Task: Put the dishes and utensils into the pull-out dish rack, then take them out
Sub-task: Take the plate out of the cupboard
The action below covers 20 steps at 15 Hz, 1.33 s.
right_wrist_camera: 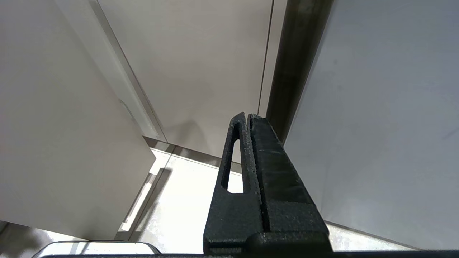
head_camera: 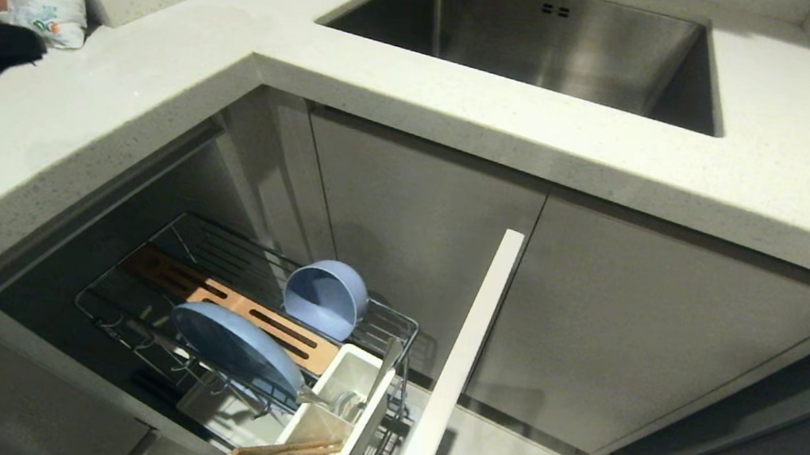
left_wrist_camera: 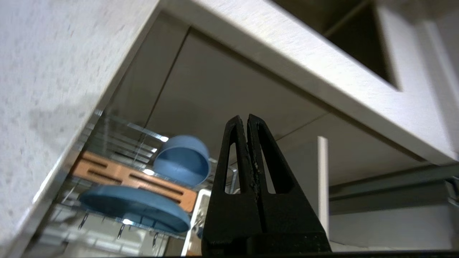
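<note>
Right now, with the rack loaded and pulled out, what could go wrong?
The left gripper, shut and empty, sits above the countertop; lowering carelessly could strike it. The plate leans on thin prongs and might slip if nudged. The chopsticks jut from the caddy and could snag.

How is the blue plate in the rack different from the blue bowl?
The plate is wide and flat; the bowl is smaller, round and deep. The plate leans tilted in the front row of the rack, next to the white caddy; the bowl stands on its side behind the wooden strip. Both are pale blue.
</note>
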Motion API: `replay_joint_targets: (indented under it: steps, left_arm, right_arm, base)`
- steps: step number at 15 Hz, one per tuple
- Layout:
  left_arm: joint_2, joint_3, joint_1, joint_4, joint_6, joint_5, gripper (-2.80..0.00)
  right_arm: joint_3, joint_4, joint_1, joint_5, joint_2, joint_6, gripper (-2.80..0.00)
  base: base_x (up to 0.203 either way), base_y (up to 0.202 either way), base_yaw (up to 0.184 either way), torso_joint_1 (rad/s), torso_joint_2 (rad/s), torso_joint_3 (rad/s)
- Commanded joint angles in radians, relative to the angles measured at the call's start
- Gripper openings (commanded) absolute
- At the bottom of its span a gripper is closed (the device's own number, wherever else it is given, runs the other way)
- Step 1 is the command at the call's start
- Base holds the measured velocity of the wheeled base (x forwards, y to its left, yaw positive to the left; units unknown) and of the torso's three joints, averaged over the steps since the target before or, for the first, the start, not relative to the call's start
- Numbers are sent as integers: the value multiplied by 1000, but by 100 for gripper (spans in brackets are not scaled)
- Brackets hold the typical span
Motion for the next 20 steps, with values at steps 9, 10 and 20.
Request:
replay_joint_targets:
  steps: [9,10,20]
  left_arm:
    - [219,44,-218,350,-580,249,-280]
    - [241,70,-218,365,-609,258,-280]
    - [421,207,-168,323,-808,308,0]
  right_arm:
    - [23,-1,0,0,-1,0,-280]
    - [23,-1,0,0,-1,0,-280]
    - [23,-1,0,0,-1,0,-280]
  base:
    - [0,0,0,0,0,0]
    - [0,0,0,0,0,0]
    - [0,0,0,0,0,0]
